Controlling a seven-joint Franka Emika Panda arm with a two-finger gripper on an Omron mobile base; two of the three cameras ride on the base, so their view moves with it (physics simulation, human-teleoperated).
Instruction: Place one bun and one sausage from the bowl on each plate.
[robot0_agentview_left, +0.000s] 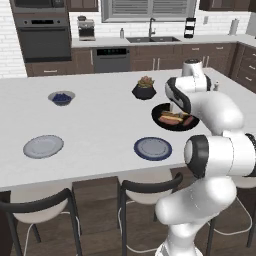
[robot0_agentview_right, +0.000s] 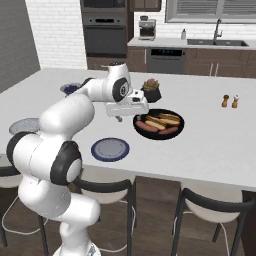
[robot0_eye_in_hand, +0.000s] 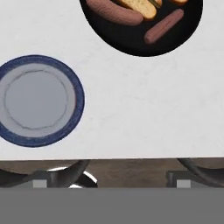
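Gripper: ours (robot0_agentview_right: 119, 119) hangs above bare counter, just left of the bowl in the right base view; we cannot tell whether its fingers are apart or together, and we see nothing held.
Way to the food: from the hand, the bowl (robot0_eye_in_hand: 144, 33) lies ahead and a little to the side, at the top of the hand view; the blue-rimmed plate (robot0_eye_in_hand: 78, 94) lies on the opposite side, near the counter's front edge.
Bowl contents: two sausages (robot0_eye_in_hand: 114, 12) and two buns (robot0_agentview_right: 169, 118), lying at differing angles, long axes running across the bowl; a grasp will likely need the fingers set across each one's axis.
Look of the food: sausages reddish-brown and smooth, buns golden and split.
Bowl: glossy black, shallow, wide (robot0_agentview_left: 156, 116).
Plates: the blue-rimmed one (robot0_agentview_right: 110, 149) sits near the bowl; the pale grey one (robot0_agentview_left: 43, 146) sits well apart, far along the counter (robot0_agentview_left: 100, 125). Both look bare.
Progress: we judge nothing is placed yet.
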